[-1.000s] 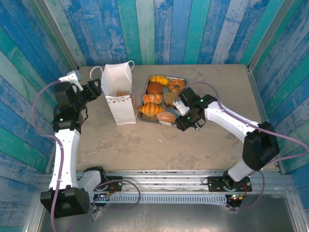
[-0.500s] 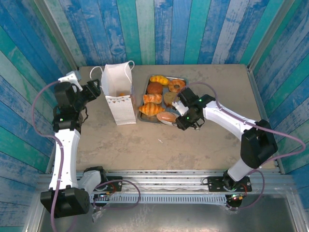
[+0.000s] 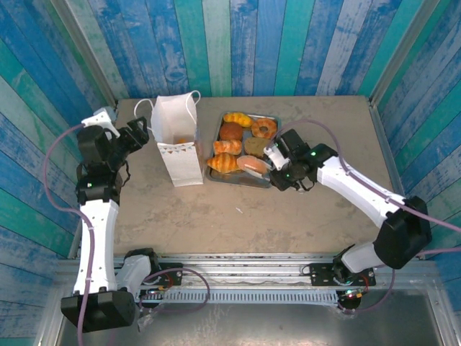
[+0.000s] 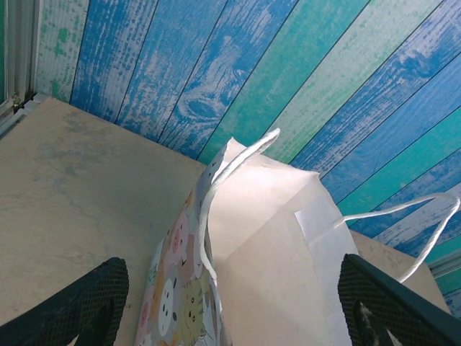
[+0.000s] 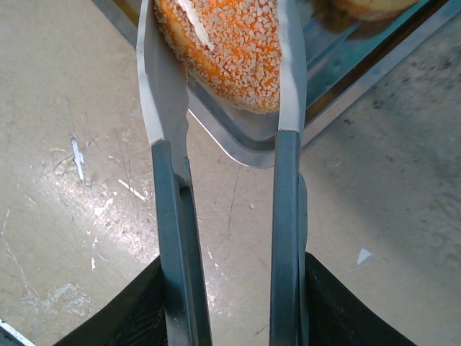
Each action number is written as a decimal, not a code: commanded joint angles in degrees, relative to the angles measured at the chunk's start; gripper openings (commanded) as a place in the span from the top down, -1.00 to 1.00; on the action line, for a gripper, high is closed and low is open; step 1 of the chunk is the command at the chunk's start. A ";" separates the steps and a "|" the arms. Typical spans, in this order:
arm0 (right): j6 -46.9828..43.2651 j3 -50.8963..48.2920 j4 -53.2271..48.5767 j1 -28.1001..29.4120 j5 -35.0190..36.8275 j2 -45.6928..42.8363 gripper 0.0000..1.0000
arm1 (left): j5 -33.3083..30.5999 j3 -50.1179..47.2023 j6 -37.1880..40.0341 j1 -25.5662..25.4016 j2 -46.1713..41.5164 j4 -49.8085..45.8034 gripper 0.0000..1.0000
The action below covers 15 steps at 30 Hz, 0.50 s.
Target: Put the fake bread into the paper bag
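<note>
Right claw (image 3: 263,163) now closed on crumbed bun (image 5: 227,43), long axis along fingers (image 5: 162,108), left claw (image 4: 230,277) wide open

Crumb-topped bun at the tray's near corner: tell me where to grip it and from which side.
Pinch the crumb-topped bun by its two long flanks, coming end-on from the table side of the tray corner. It is an oval with one end toward the right pincer, whose blades flank its narrow width.
</note>
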 commanded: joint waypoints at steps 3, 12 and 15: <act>0.62 4.41 0.85 -0.21 0.65 -5.09 0.29 | -2.18 0.34 -3.11 0.27 -2.15 0.82 -0.58; 2.30 15.14 7.54 2.82 -3.53 -7.84 0.31 | 7.87 -8.33 -17.60 0.36 1.64 10.63 -0.51; 1.92 19.69 10.11 5.50 -3.13 -6.17 0.32 | 11.96 -10.07 -21.37 1.29 3.90 14.86 -0.50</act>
